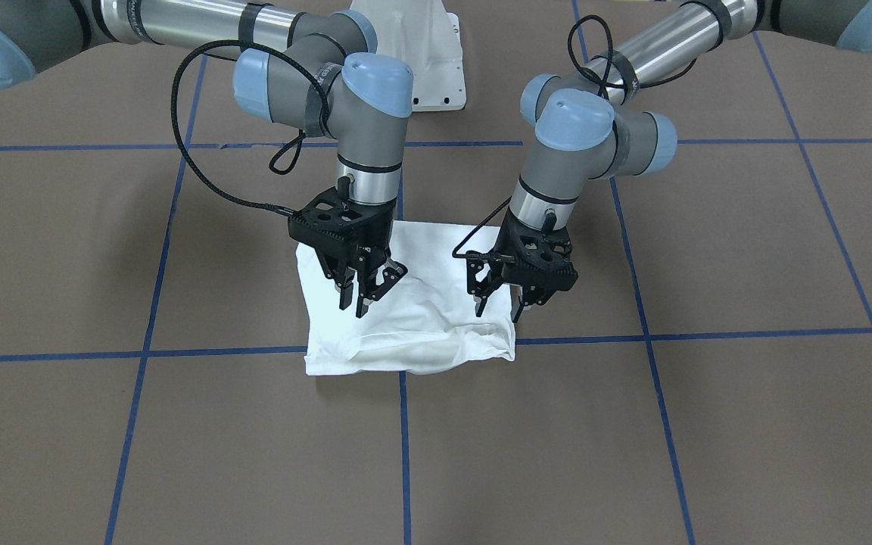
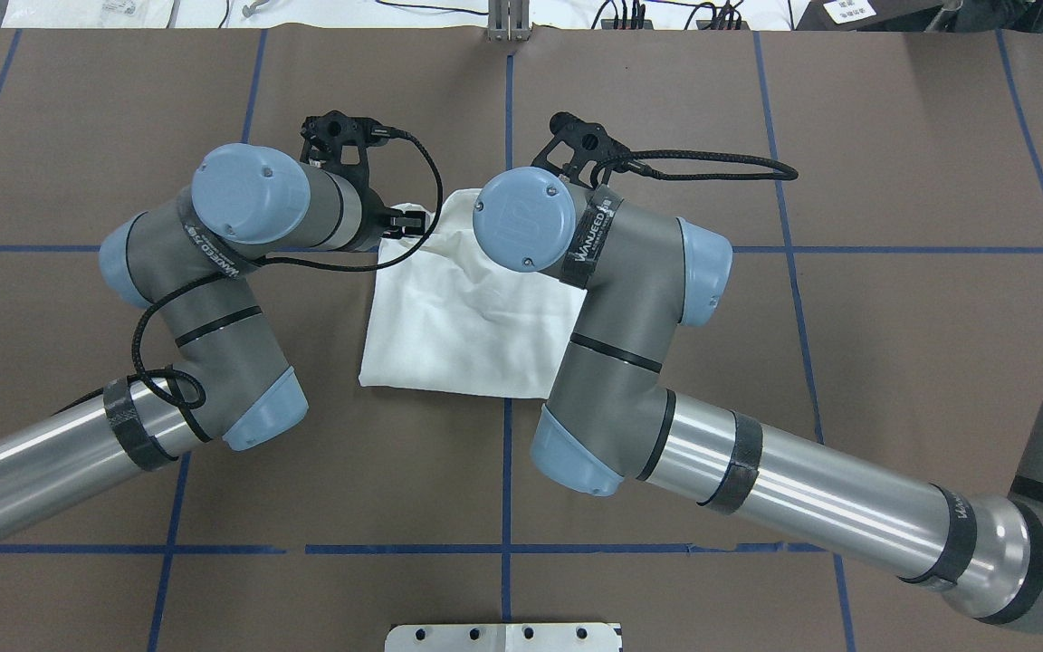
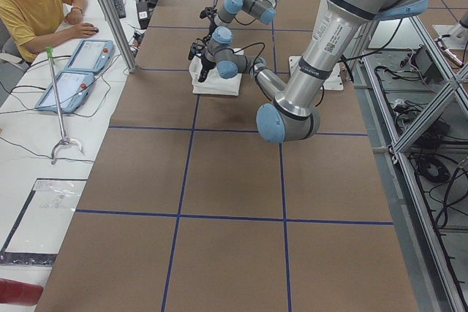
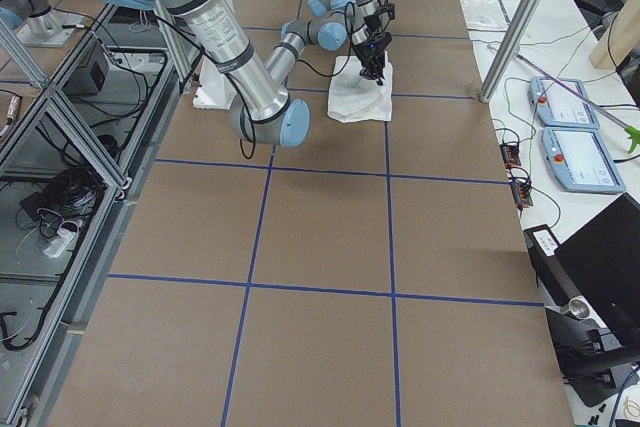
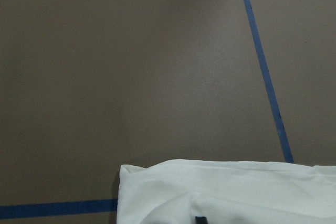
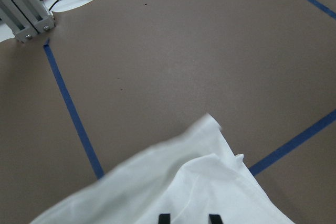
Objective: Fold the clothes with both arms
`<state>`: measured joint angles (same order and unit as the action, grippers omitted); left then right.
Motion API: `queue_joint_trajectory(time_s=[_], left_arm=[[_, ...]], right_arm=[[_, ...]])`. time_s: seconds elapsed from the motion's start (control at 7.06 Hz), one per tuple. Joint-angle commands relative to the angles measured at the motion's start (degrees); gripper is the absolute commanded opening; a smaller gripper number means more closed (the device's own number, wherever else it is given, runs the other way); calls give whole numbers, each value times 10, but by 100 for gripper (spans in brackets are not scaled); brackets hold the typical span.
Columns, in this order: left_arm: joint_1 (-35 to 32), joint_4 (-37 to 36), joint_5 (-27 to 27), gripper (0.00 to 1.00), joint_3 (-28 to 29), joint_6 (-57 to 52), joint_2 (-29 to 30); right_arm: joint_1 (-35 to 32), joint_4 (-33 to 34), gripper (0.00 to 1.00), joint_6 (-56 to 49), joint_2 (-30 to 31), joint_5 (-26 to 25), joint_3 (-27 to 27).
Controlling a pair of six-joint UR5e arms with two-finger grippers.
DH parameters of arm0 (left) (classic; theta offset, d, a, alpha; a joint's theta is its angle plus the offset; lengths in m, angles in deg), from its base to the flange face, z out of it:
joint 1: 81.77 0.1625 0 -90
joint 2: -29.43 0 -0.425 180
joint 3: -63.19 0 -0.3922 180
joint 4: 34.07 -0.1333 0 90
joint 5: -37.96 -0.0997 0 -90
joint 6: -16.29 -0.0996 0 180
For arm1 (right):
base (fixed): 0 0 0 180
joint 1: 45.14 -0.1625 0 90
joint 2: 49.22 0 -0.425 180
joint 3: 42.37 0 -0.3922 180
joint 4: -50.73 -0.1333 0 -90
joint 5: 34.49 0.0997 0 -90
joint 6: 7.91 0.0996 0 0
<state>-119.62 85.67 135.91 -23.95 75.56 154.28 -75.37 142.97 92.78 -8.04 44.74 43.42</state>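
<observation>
The white shirt lies folded into a rough rectangle on the brown table, puffed and creased along the edge away from the robot. It also shows in the overhead view and both wrist views. My left gripper hangs just above the shirt's corner on that side, fingers apart and holding nothing. My right gripper hovers over the other side of the shirt, open, and its two fingertips show spread above the cloth. No printed text, collar or sleeves are visible.
The white pedestal stands behind the shirt at the robot's base. Blue tape lines grid the brown table. A person sits at a side desk with two tablets. An aluminium post rises at the table's far edge.
</observation>
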Motion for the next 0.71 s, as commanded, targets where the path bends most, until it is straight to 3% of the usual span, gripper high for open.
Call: queue_joint_trajectory(time_s=[0.0,0.14,0.28,0.43,0.57], left_arm=[[-28,1,14,100,-19,-99,-27],[-43,2,41,100,-19,-135,-33],[-45,2,41,100,-20,-141,-37],[-45,2,41,100,-20,-140,-38],[-45,2,41,100,-20,-139,-38]], right_arm=[[14,0,100,-3,-5,7,-1],[29,0,100,-1,-6,4,-10],[34,0,100,8,-25,1,-58],[33,-22,100,10,-69,-13,-153],[33,-47,100,-7,-73,-21,-193]])
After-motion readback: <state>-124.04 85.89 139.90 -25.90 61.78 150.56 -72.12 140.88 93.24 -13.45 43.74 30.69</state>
